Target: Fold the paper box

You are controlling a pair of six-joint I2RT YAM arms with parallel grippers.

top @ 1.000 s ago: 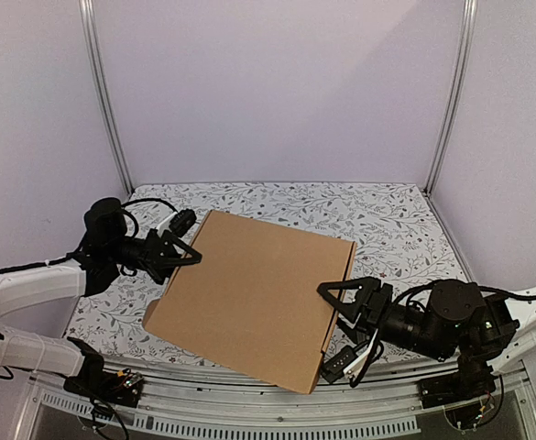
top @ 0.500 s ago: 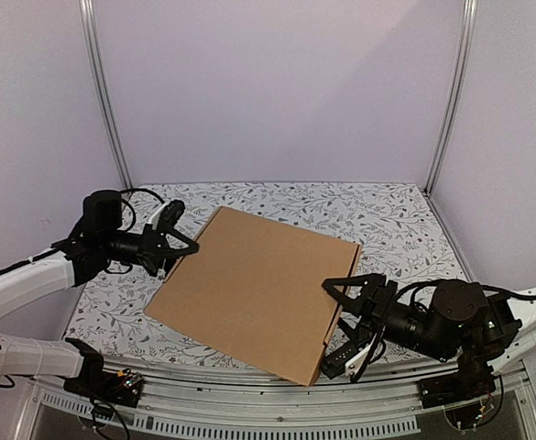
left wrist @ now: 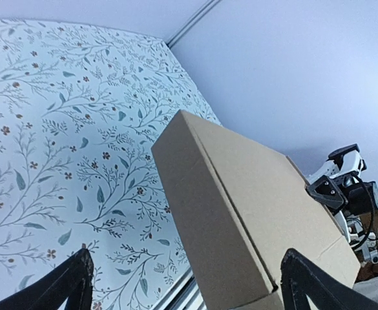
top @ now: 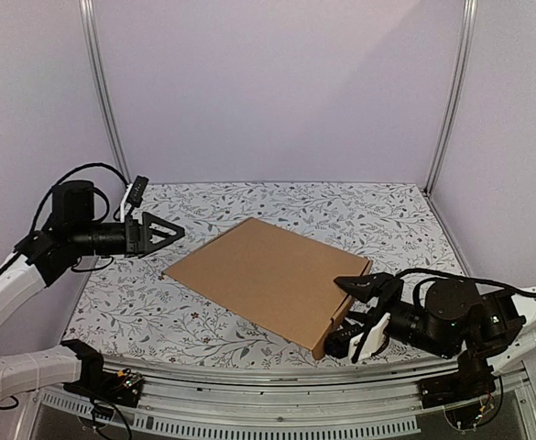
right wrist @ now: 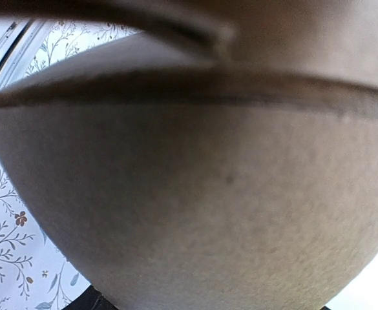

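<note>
The paper box (top: 268, 280) is a closed, shallow brown cardboard box held up above the flowered table (top: 130, 307) by my right gripper. My left gripper (top: 162, 231) is open and empty, held above the table to the left of the box and apart from it. In the left wrist view the box (left wrist: 253, 194) lies ahead between the two spread fingers (left wrist: 72, 284). My right gripper (top: 350, 313) is closed on the box, with its jaws above and below the box's near right edge. In the right wrist view the box's side wall (right wrist: 201, 194) fills the frame and hides the fingers.
Metal frame posts (top: 103, 101) stand at the back corners in front of plain walls. The table's railed front edge (top: 249, 408) runs just below the box's near corner. Patterned table surface (left wrist: 59, 129) shows to the left of and behind the box.
The box has changed its tilt but is still held up off the table. My left gripper has let go of its left edge and drawn back to the left. My right gripper stays at the near right edge.
</note>
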